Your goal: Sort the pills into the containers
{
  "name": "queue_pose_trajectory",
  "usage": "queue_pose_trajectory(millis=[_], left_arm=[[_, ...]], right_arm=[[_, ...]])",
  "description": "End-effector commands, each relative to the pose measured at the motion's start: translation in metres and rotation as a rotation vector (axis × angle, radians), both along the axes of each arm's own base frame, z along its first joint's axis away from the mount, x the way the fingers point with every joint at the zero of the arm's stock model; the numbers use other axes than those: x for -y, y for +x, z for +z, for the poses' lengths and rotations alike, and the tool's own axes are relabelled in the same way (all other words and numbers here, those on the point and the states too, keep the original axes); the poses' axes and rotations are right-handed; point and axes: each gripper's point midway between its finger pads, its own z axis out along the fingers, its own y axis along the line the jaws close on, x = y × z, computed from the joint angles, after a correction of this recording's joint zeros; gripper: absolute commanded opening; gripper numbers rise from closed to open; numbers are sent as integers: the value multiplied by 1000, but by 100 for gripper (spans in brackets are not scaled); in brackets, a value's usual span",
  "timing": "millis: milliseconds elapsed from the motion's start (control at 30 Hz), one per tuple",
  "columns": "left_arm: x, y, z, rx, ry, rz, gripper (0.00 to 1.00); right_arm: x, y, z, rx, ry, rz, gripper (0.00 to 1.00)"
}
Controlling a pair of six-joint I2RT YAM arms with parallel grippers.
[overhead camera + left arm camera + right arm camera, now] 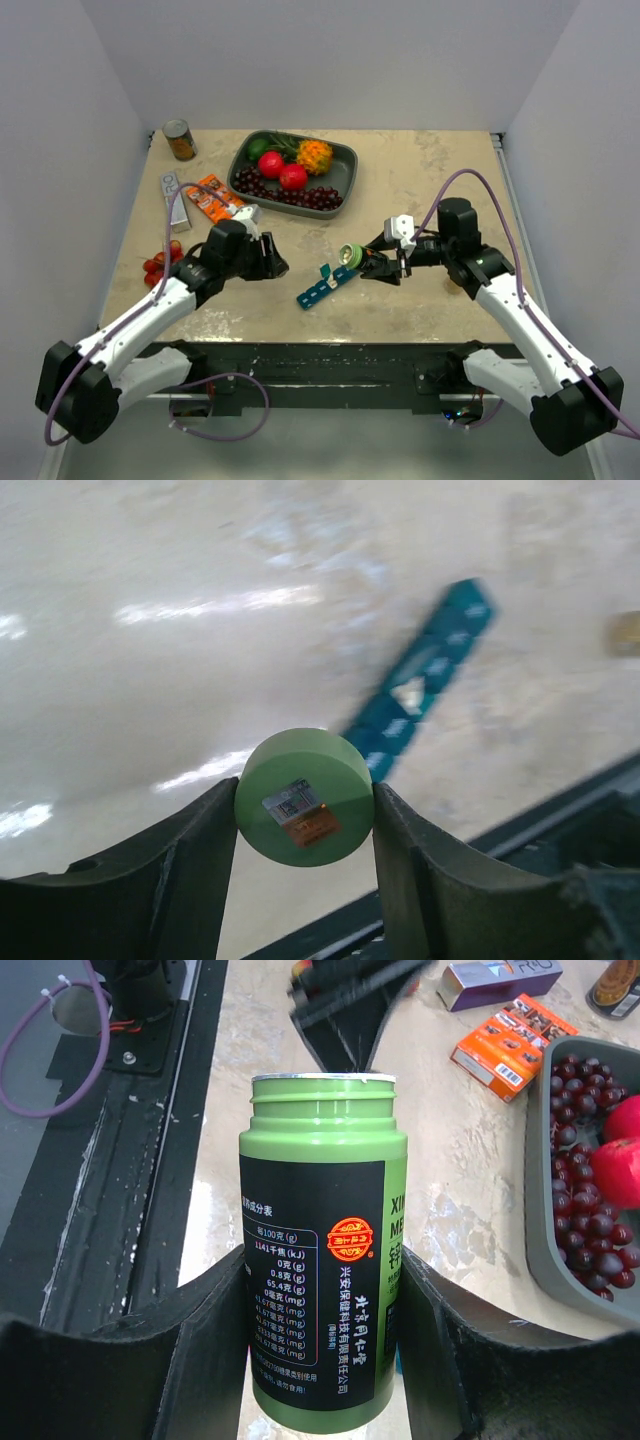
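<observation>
Green cap (pixel 303 810) clamped in left gripper (pixel 305 825), left of centre. Uncapped green bottle (pixel 322 1250) grasped by right gripper (pixel 325 1295). Teal organizer strip (pixel 324 286) lying near-centre, between grippers. Risk: contents spilled past narrow compartments if bottle overtilted; light strip easily knocked.

A dark grey tray (pixel 343 168) at the far side of the table (pixel 430 190) holds dark grapes (pixel 290 196), two red fruits (pixel 272 164) and an orange spiky one (pixel 315 156). Left of it lie an orange box (pixel 213 198) and a pale box (pixel 172 192); a can (pixel 180 140) stands further back. Small red fruits (pixel 160 262), perhaps tomatoes, lie at the left edge.
</observation>
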Motion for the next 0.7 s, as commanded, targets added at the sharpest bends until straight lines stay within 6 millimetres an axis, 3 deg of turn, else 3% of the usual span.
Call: queue_pose_trajectory(millis=[0,33,133,333,467,667], left_arm=[[49,-14,66,116,-339,-176,10],[56,-17,86,166,-402,-217,9],[69,-27,114,218,-508,-274,8],[96,-38,153,290,-640,-358,6],[119,-44,162,287,-681,-409,6],[142,-37,162,271,-718,-441,6]], right_arm=[[1,0,1,24,9,24,0],[2,1,0,23,6,17,0],[4,4,-2,17,2,6,0],[11,15,-9,16,-26,-39,0],[14,19,-13,8,-41,-55,0],[16,23,-16,3,-51,-72,0]])
